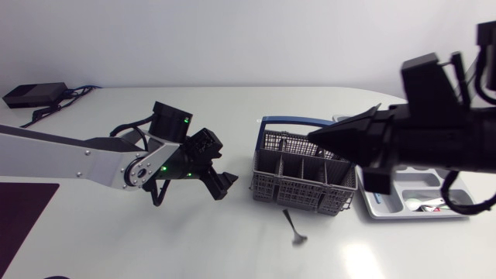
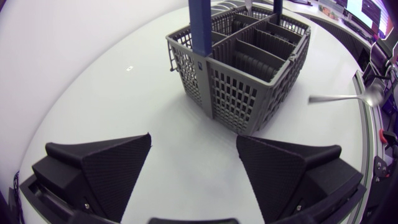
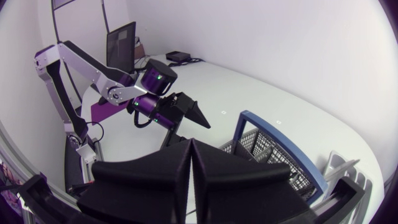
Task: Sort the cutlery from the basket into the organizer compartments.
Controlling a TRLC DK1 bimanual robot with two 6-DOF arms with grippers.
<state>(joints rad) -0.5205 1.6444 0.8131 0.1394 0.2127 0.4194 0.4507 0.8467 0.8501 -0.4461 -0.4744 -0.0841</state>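
Item, far left: small black box (image 1: 27,94) with cables, at the far rim of the tabletop (image 1: 116,248). Item: left gripper (image 2: 193,140), low over the tabletop just short of the basket's near side; both wedge fingers spread wide, nothing between them. Item: basket (image 1: 298,190), grey lattice walls, blue hoop handle (image 1: 291,122), standing upright at mid-tabletop; divided into several compartments, and a far one visible from the left wrist view holds a piece of cutlery. Item: spoon (image 1: 295,227), the one loose piece of cutlery, in mid-air just in front of the basket and apart from it, bowl end away from the basket. Handling, judged: light, rigid, smooth metal, likely to slip and hard to get under once it lies flat; best pinched across the narrow handle near its middle, fingers brought down on either side. Item: right gripper (image 3: 191,155), raised high above the basket's right portion, fingers pressed together tip to tip, holding nothing. Item, far right: organizer (image 1: 411,215), pale tray beside the basket's right wall, largely hidden by the right arm; the visible compartment holds a few pale pieces whose kind cannot be told.
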